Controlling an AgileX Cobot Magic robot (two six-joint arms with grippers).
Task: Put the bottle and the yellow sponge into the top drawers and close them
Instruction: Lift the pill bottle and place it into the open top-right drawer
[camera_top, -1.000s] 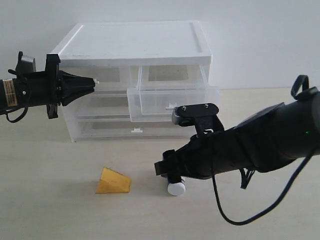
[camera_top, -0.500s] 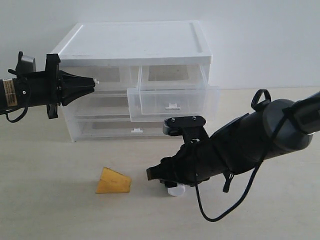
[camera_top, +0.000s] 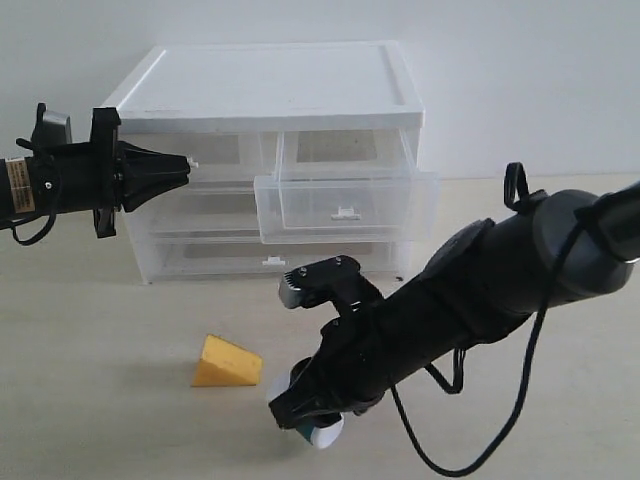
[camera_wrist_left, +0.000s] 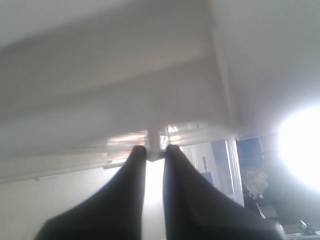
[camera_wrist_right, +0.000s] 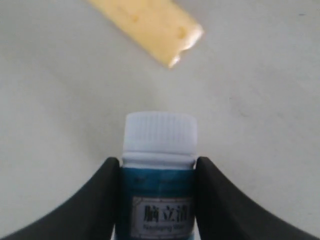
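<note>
The bottle (camera_wrist_right: 159, 137), white cap and teal label, sits between the black fingers of my right gripper (camera_wrist_right: 158, 167), which is shut on its body. In the exterior view its cap (camera_top: 326, 433) shows under my right gripper (camera_top: 306, 418), low over the table's front. The yellow sponge (camera_top: 228, 362) lies on the table just left of it, also seen as the yellow sponge (camera_wrist_right: 150, 27). My left gripper (camera_top: 188, 162) is shut on the tab handle (camera_wrist_left: 156, 145) of the closed left top drawer (camera_top: 215, 152). The right top drawer (camera_top: 345, 203) stands pulled out.
The white cabinet (camera_top: 270, 85) stands at the back of the table, with two full-width drawers (camera_top: 200, 258) shut below. The right arm's black cable (camera_top: 520, 400) loops over the table at the right.
My right arm has swung toward the table's front left, and the bottle has gone with it, ending close to the sponge. The left arm has not moved.
</note>
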